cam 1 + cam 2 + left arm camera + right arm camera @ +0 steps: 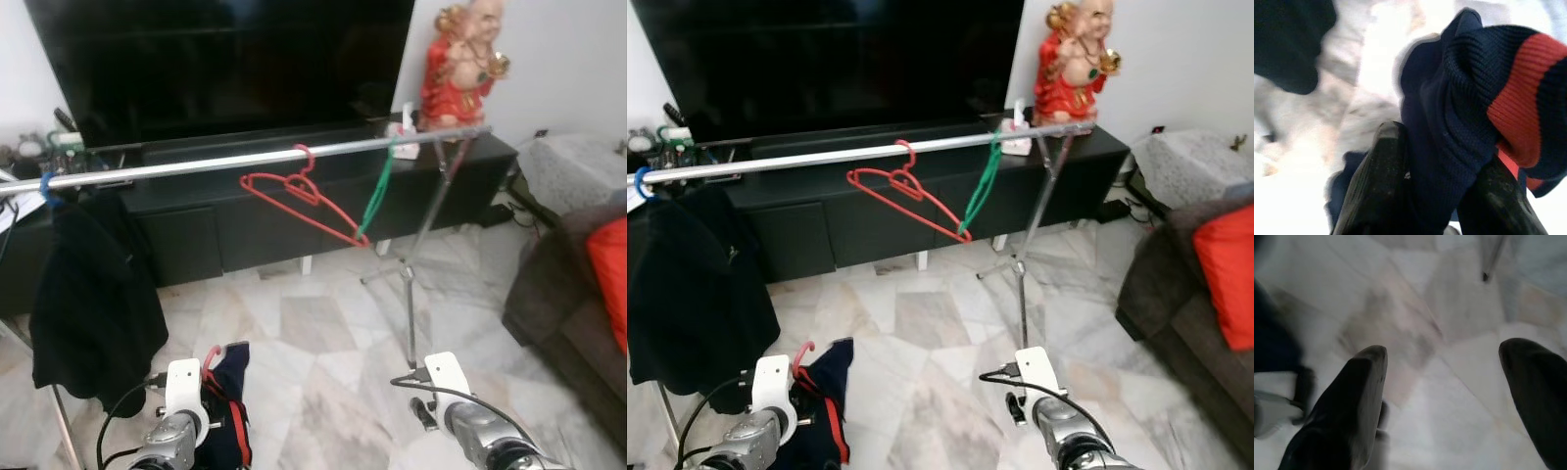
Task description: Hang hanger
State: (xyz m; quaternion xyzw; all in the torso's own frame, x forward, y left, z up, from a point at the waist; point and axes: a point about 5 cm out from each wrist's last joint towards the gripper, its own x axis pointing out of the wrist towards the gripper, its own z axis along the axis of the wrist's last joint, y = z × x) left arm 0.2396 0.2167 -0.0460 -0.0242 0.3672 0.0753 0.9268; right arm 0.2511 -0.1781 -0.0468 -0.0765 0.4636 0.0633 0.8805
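Left gripper [1437, 196] clenched on a navy garment [1464, 122] with red stripes, black fingers [1378, 181] pinching the knit fabric low in front of the robot, well above the marble floor [323, 382]. Red hook of a hanger [210, 356] poking up from that garment, right beside the left wrist. Right gripper [1449, 396] released, fingers spread wide over bare floor, holding nothing.

Higher and well ahead of both grippers, a silver rail [245, 159] running across the room on a stand [411, 284]. On the rail, an empty red hanger [304, 201] tilted down toward the right, with a green hanger [377, 201] just beside it and touching at its lower end. Toward the rail's left end, a black garment [93, 294] hanging from a blue hook [45, 186]. Behind the rail, a dark counter [245, 225] carrying a large television [225, 59] and a red and gold figurine [460, 64]. At the right edge, a dark sofa [558, 294] with a red cushion [612, 264].
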